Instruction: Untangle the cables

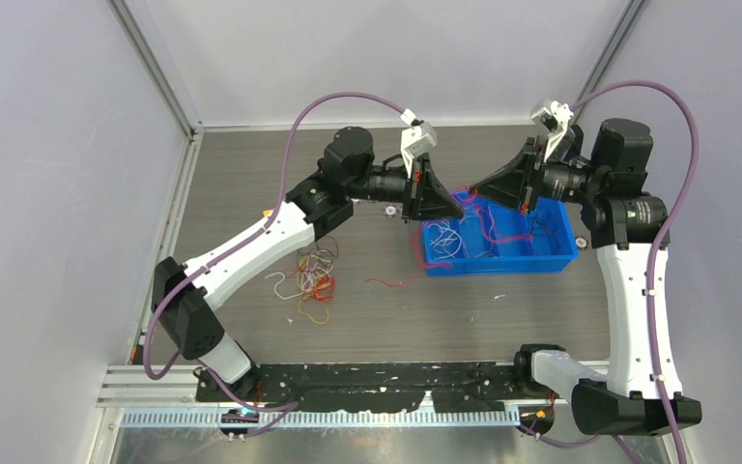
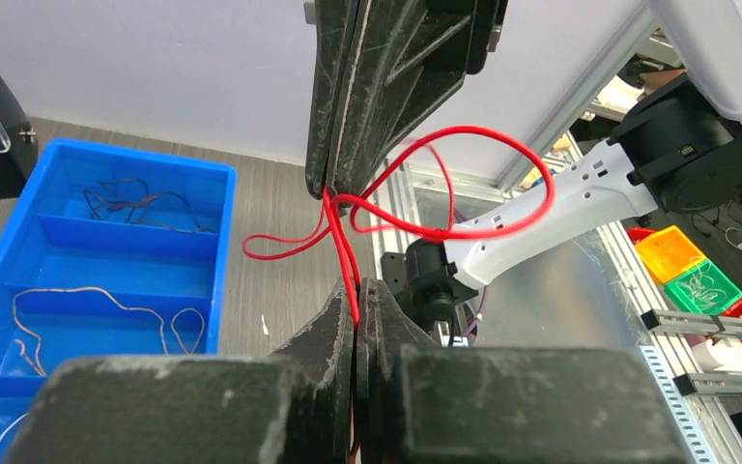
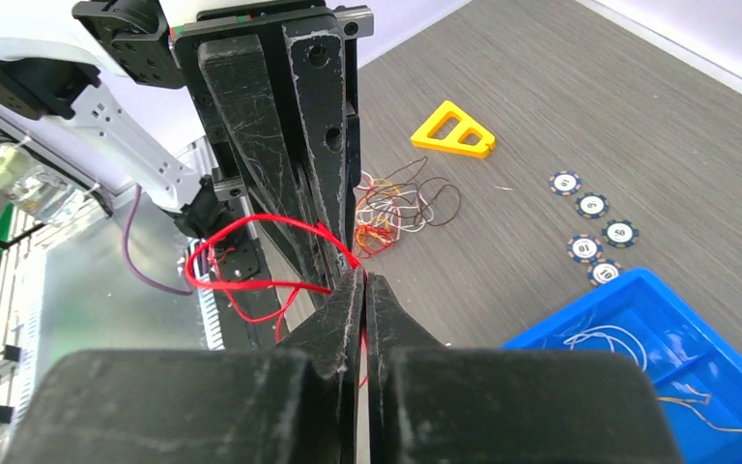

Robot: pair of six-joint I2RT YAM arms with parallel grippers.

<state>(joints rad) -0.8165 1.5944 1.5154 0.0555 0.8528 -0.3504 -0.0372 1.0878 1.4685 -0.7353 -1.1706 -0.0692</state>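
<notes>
My left gripper (image 1: 456,205) and right gripper (image 1: 477,189) meet tip to tip above the blue bin's left end. Both are shut on the same red cable. In the left wrist view my jaws (image 2: 356,292) pinch the red cable (image 2: 502,145), which loops out to the right and runs up into the right gripper's fingers (image 2: 367,97). In the right wrist view my jaws (image 3: 362,282) pinch it too, and its loops (image 3: 242,283) hang to the left. A clump of red, orange and white cables (image 1: 311,275) lies on the table to the left; it also shows in the right wrist view (image 3: 396,208).
The blue bin (image 1: 502,268) holds several loose wires in its compartments (image 2: 106,295). One red wire (image 1: 391,282) lies on the table between clump and bin. A yellow triangle (image 3: 454,130) and several poker chips (image 3: 589,232) lie to the left of the bin.
</notes>
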